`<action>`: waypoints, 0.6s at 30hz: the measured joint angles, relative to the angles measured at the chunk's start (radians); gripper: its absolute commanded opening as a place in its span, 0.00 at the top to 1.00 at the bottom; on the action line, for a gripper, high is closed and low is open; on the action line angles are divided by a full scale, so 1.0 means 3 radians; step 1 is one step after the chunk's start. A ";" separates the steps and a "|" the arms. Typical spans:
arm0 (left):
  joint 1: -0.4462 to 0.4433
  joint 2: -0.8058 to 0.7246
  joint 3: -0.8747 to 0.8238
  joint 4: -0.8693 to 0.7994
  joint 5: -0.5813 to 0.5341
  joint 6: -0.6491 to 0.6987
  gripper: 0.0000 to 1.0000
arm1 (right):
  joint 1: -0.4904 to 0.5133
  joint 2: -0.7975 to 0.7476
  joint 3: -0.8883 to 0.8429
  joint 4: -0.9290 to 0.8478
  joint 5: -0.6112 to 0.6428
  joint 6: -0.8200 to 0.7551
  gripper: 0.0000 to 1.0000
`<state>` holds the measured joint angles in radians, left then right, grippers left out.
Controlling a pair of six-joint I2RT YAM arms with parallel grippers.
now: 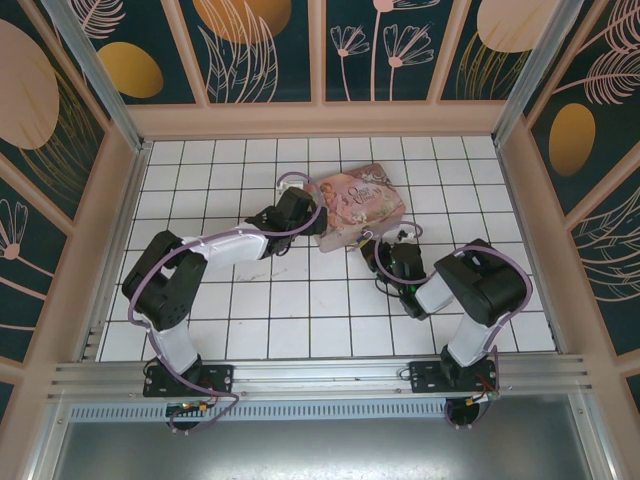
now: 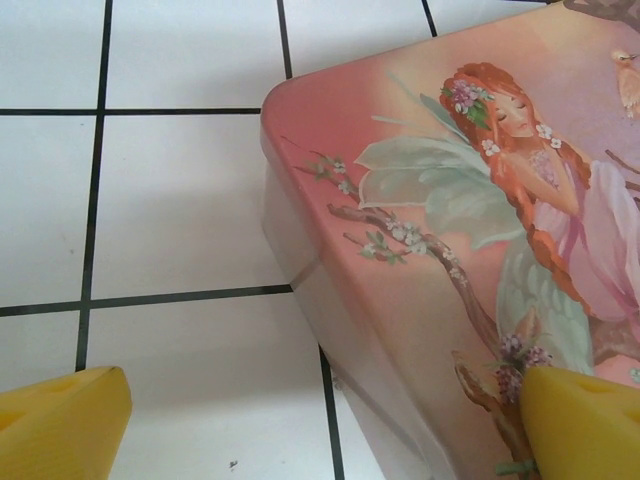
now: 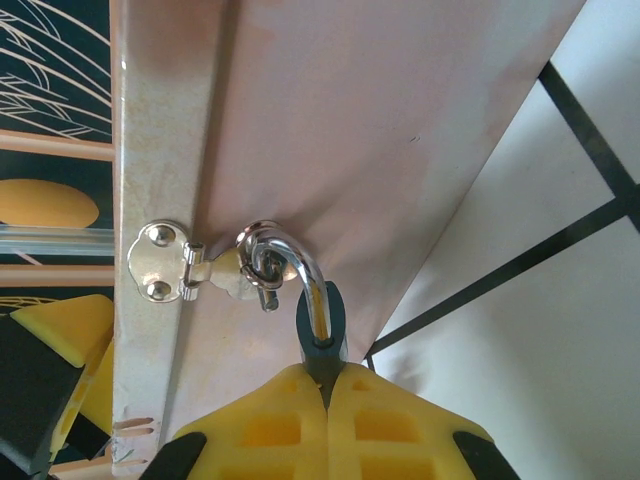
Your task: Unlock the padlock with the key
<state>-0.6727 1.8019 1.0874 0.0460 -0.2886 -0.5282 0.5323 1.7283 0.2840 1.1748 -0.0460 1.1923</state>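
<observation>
1. Top view: the pink tin (image 1: pixel 358 200) sits slightly above the centre of the frame on the white tiled table (image 1: pixel 250 310). One arm reaches it from the left and the other from the lower right.
2. Right wrist view: the padlock (image 3: pixel 322 318) hangs at the tin's side wall, in the lower middle of the frame. Only the top of its dark blue body shows, above the yellow fingers.
3. The padlock's silvery shackle (image 3: pixel 303 262) curves up and to the left, hooked through the ring of the tin's hasp. The riveted hasp plate (image 3: pixel 160 262) sits just left of it on the tin's edge.
4. The right gripper (image 3: pixel 325 378) is clenched on the padlock body. Its two yellow fingers (image 3: pixel 270 430) meet at a thin seam directly below the shackle, with the body pinched between them.
5. Left wrist view: the left gripper (image 2: pixel 320 430) is released, with its jaws spread wide. One yellow fingertip sits at the lower left over bare tile. The other sits at the lower right over the tin's illustrated lid.
6. The rounded corner of the tin lies between the two left fingertips. I cannot tell whether the lower-right fingertip touches the lid.
7. The lid art shows a red-haired winged figure on a flowering branch, filling the right half of the left wrist frame.
</observation>
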 measured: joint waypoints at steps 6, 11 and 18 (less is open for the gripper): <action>-0.0009 0.0032 0.0006 0.0043 0.0005 -0.0003 0.01 | -0.0056 0.0055 -0.0081 0.0223 -0.0058 0.0001 1.00; -0.0009 0.0038 0.0009 0.0050 0.0005 -0.0003 0.02 | -0.0081 0.0175 -0.0083 0.0392 -0.0103 0.0011 1.00; -0.0009 0.0061 0.0032 0.0053 0.0003 -0.0003 0.02 | -0.0141 0.0195 0.0048 0.0161 -0.0183 -0.0022 1.00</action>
<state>-0.6754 1.8202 1.0969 0.0620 -0.2878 -0.5289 0.4900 1.7866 0.2985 1.2232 -0.1009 1.1858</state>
